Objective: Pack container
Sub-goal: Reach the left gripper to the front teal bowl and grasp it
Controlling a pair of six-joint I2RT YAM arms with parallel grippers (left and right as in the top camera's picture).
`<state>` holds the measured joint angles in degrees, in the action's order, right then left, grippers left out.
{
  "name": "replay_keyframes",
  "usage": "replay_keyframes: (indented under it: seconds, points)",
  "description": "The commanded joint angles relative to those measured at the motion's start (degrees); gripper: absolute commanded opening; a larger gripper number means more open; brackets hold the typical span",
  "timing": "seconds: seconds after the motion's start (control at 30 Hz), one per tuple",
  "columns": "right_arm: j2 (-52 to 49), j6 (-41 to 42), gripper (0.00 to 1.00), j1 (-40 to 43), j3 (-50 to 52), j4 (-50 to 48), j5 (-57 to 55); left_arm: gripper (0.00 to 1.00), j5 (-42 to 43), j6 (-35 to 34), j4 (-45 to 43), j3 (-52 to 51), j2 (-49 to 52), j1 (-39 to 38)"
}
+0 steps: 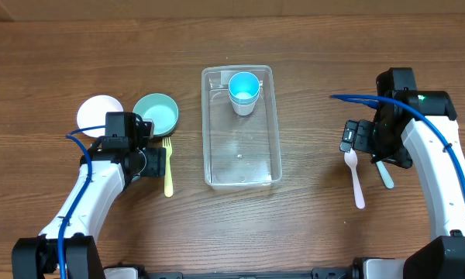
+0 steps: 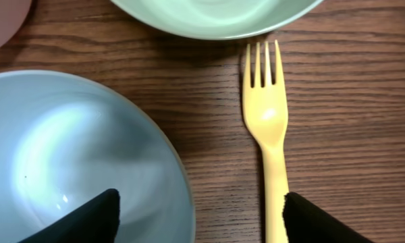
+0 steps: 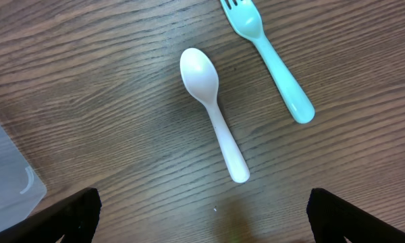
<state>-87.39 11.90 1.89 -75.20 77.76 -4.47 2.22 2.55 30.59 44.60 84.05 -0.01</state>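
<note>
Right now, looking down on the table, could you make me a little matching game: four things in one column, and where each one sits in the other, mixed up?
Things:
1. blue cup
2. yellow fork
3. white spoon
4. green bowl

Places:
A. lying next to the teal fork
B. standing inside the clear bin
C. beside the pale bowl
D. lying with its prongs pointing at the green bowl

Pairs: 1-B, 2-D, 3-A, 4-C
</note>
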Motion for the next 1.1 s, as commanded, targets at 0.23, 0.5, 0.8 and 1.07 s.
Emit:
replay_keyframes:
  seconds: [0.23, 0.5, 0.8, 1.07]
  points:
    - [0.5, -0.2, 1.0, 0.2, -0.1, -0.2, -0.4, 0.22, 1.7, 0.9, 0.2, -0.5, 0.3, -0.4]
    - [0.5, -0.1, 1.0, 0.2, -0.1, -0.2, -0.4, 0.04, 1.8, 0.7, -0.7, -0.3, 0.3, -0.4]
    - [0.5, -0.2, 1.0, 0.2, -0.1, -0.2, -0.4, 0.04, -1.0, -0.3, 8.6, 11.0, 0.3, -0.4]
    - [0.5, -0.1, 1.0, 0.2, -0.1, -0.2, -0.4, 0.04, -1.2, -0.8, 11.1, 12.6, 0.2, -0.4]
